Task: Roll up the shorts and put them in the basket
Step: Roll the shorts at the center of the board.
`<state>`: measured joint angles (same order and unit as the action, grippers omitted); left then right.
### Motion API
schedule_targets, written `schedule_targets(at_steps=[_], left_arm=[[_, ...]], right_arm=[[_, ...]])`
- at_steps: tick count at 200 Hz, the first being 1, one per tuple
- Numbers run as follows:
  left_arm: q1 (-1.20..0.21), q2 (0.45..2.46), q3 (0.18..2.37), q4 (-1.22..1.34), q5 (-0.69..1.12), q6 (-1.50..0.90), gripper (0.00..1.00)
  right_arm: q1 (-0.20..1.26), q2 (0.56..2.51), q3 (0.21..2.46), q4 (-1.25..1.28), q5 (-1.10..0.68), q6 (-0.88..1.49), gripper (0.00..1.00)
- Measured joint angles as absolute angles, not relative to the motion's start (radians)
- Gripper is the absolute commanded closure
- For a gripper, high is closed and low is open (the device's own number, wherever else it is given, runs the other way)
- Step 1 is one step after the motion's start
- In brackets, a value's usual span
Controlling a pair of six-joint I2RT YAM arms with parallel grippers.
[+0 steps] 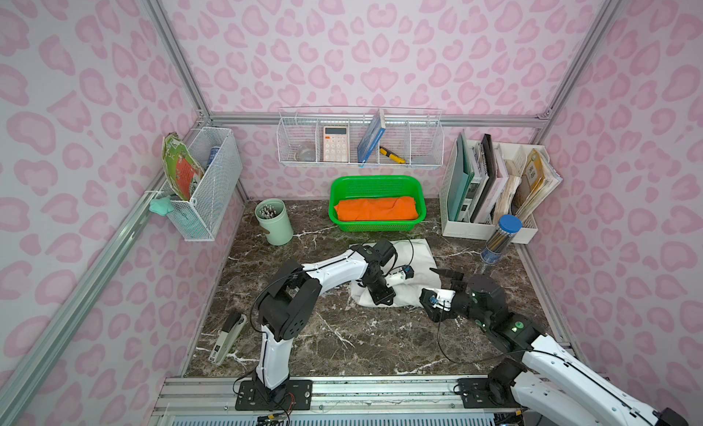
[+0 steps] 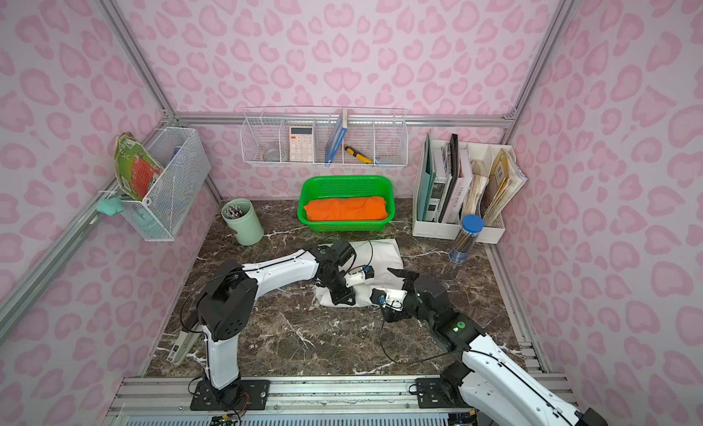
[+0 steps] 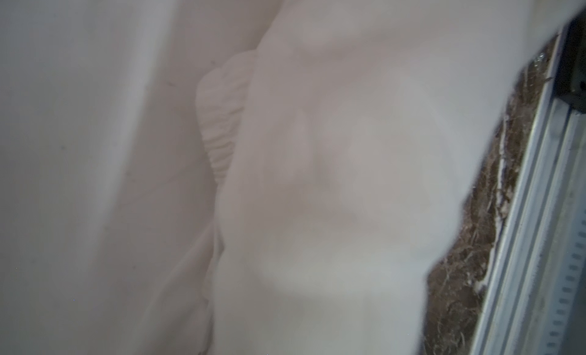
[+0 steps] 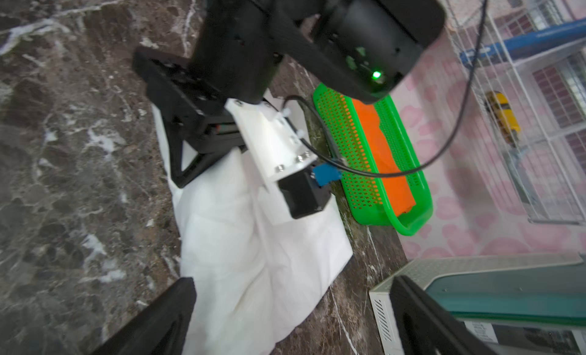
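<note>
**Top views.** Shorts (image 1: 416,258) (image 2: 384,253) lie on the bench (image 1: 342,329), lower centre of frame, just below the green basket (image 1: 374,178). Left claw (image 1: 380,298) points down onto their lower left edge, clenched. Right claw (image 1: 447,277) hovers at their right edge, released and empty.

**Left wrist.** The shorts (image 3: 348,147) fill the frame, close and blurred. Gathered waistband (image 3: 222,122) sits left of centre. The claw itself is not in view.

**Right wrist.** Left claw (image 4: 179,179) tip sits on the shorts' (image 4: 253,258) edge, centre left. It seems to pinch the fabric, though this is not plain. Right claw (image 4: 293,282) stands spread wide at the bottom of frame.

**Judgement.** The fabric is mostly flat, so the roll has hardly begun. Set the right claw on the same edge as the left and pinch. Then turn the 2 claws together and level, so the roll stays tight and even. The waistband's bulk may skew it.
</note>
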<state>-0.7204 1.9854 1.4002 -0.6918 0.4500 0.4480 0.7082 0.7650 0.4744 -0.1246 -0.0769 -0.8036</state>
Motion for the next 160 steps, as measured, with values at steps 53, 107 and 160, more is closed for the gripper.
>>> schedule_targets(at_steps=[53, 107, 160], left_arm=[[-0.676, 2.038, 1.429, -0.750, 0.564, 0.441, 1.00], [-0.631, 2.075, 1.433, -0.764, 0.648, 0.421, 1.00], [-0.613, 2.095, 1.443, -0.777, 0.677, 0.414, 1.00]], right_arm=[[0.863, 0.816, 0.412, -0.123, 0.049, -0.895, 0.02], [0.877, 0.931, 0.374, -0.045, 0.070, -0.920, 0.03], [0.873, 1.076, 0.361, 0.077, 0.086, -0.919, 0.04]])
